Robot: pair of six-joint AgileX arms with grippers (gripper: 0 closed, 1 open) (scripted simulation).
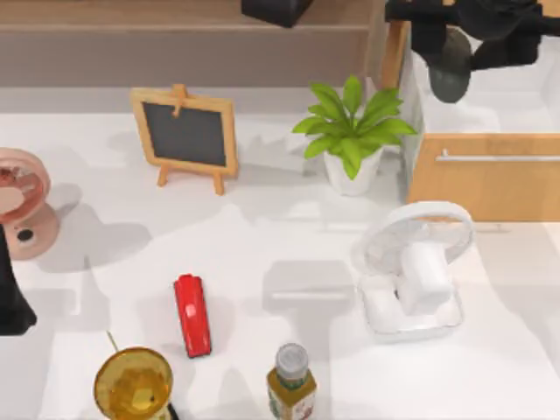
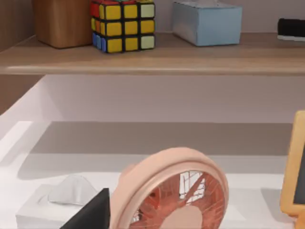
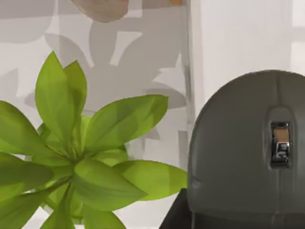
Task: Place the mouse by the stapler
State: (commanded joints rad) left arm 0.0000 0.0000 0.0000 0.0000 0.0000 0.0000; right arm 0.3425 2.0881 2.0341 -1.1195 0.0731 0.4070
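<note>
Filling the near corner of the right wrist view, the mouse hangs dark grey with its scroll wheel showing, clamped in the right gripper, which shows dark in the top view at the back right, above the open drawer of the wooden cabinet. From that view the mouse dangles under the fingers, off every surface, so the grip appears firm.

Going left to right across the table in the top view: the left arm sits parked at the left edge beside the pink fan, and I cannot tell how its fingers stand. Next come the small chalkboard, the yellow cup at the front, and the stapler, lying red and lengthwise on bare tabletop. Further right stand the bottle, the potted plant and the white fan.

The step in hand looks like the carry. To do it well, I would lift clear of the drawer front, pass in front of the plant's leaves and wide of the white fan, then come down on the open patch just right of the stapler, between it and the bottle, and lower fully before letting go so the mouse does not roll.
</note>
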